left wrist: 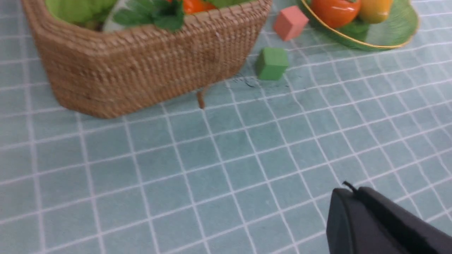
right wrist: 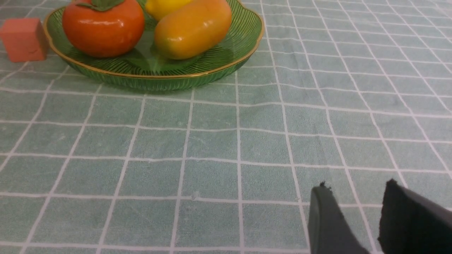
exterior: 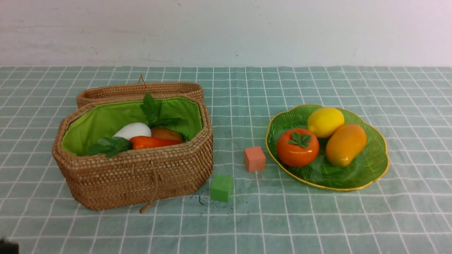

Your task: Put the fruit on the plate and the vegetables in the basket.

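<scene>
On the green leaf-shaped plate (exterior: 370, 165) at the right lie the fruit: a lemon (exterior: 325, 121), a persimmon (exterior: 297, 147) and a mango (exterior: 345, 144). The wicker basket (exterior: 141, 176) at the left holds the vegetables: a white radish (exterior: 132, 130), a red-orange pepper (exterior: 152, 142) and a brown-orange potato (exterior: 166, 133), with green leaves over them. My left gripper (left wrist: 353, 192) is shut and empty, high over the cloth in front of the basket (left wrist: 141, 70). My right gripper (right wrist: 356, 188) is open with nothing between its fingers, over the cloth in front of the plate (right wrist: 159, 79).
A salmon cube (exterior: 254, 158) and a green cube (exterior: 221, 188) sit on the checked tablecloth between basket and plate. The basket lid (exterior: 141, 90) lies open behind the basket. A white wall runs along the table's far edge.
</scene>
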`<move>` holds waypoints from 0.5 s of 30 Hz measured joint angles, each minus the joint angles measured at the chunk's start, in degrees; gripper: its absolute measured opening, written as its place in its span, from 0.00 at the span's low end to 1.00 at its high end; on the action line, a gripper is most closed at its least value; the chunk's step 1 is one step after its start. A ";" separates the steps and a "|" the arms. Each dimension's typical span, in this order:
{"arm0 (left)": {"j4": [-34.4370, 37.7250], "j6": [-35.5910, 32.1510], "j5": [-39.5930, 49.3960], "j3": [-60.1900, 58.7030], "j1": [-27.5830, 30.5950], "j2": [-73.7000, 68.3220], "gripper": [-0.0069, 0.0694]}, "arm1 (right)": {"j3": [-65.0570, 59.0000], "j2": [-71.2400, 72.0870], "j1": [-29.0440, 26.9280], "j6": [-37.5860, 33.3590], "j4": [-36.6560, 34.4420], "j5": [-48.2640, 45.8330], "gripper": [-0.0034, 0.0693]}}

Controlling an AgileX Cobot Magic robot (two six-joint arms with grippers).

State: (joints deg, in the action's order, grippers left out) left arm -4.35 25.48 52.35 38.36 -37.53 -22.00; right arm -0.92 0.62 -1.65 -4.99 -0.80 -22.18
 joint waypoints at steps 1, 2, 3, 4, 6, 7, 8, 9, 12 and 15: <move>1.27 0.08 -0.44 -1.79 0.00 1.68 0.07 | 0.00 0.00 0.00 0.00 0.00 0.00 0.38; 3.46 0.19 -0.51 -3.89 0.00 3.69 0.07 | 0.00 0.00 0.00 0.00 0.00 0.00 0.38; 3.64 0.19 -0.43 -4.05 0.00 3.83 0.07 | 0.00 0.00 0.00 0.00 0.00 0.00 0.38; 4.86 0.25 -0.68 -4.67 0.00 4.45 0.07 | 0.00 0.00 0.00 0.00 0.00 0.00 0.38; 5.17 0.25 -1.21 -4.77 0.00 4.51 0.07 | 0.00 0.00 0.00 0.00 0.00 0.00 0.38; 5.23 0.25 -1.63 -4.84 0.00 4.51 0.07 | 0.00 0.00 0.00 0.00 0.00 0.00 0.38; 5.23 0.25 -1.63 -4.84 0.00 4.51 0.07 | 0.00 0.00 0.00 0.00 0.00 0.00 0.38; 5.23 0.25 -1.63 -4.84 0.00 4.51 0.07 | 0.00 0.00 0.00 0.00 0.00 0.00 0.38; 5.30 0.25 -1.58 -4.84 0.00 4.51 0.07 | 0.00 0.00 0.00 0.00 0.00 0.00 0.38; 5.30 0.25 -1.58 -4.84 0.00 4.51 0.07 | 0.00 0.00 0.00 0.00 0.00 0.00 0.38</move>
State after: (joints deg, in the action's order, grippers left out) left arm 0.94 25.73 50.77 33.52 -37.53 -17.49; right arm -0.92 0.62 -1.65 -4.99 -0.80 -22.18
